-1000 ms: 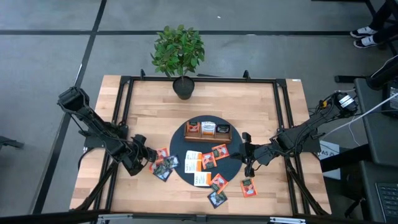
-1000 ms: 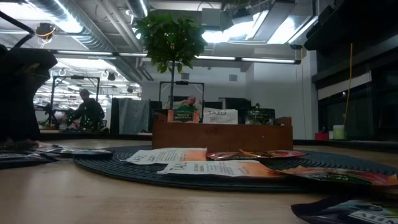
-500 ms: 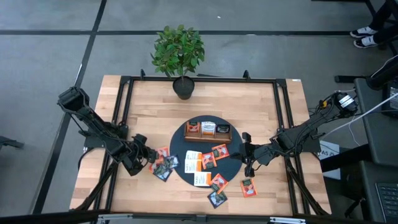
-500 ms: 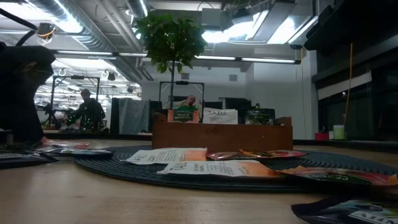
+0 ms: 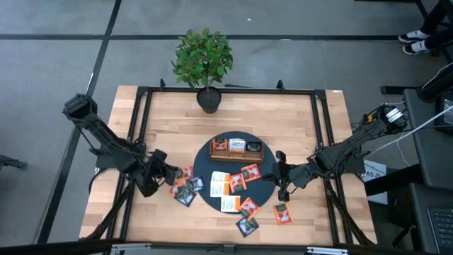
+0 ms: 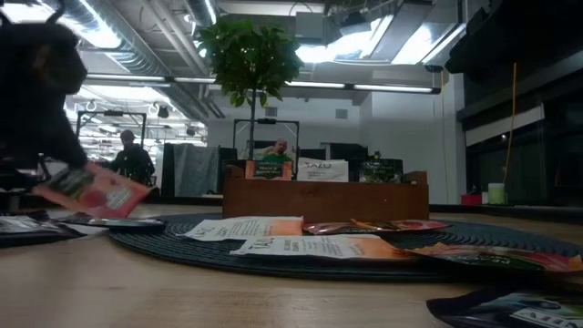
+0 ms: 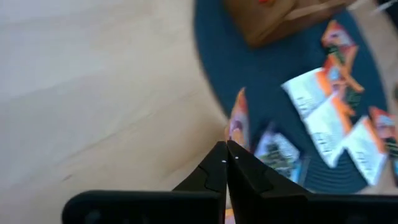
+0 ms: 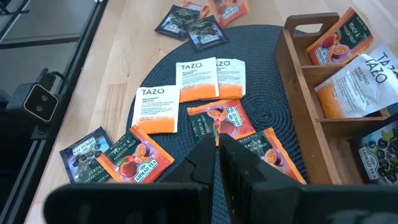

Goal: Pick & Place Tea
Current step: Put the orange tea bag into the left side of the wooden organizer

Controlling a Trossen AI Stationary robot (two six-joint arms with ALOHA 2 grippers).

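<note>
Orange sachet (image 6: 94,190) clamped edge-on in left tool (image 7: 226,163), lifted clear of desk (image 5: 297,117) near left edge of round mat (image 5: 204,157). Pick done, by the look of it; next, carrying across to wooden tray (image 5: 237,148) and dropping into a compartment. Lift evident only at desk level, hidden from above. Right tool (image 8: 217,148) together, empty, over mat's right side.

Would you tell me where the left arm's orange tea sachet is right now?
The orange tea sachet is pinched in the left gripper, lifted off the table just left of the round dark placemat, above the sachets scattered there.
</note>
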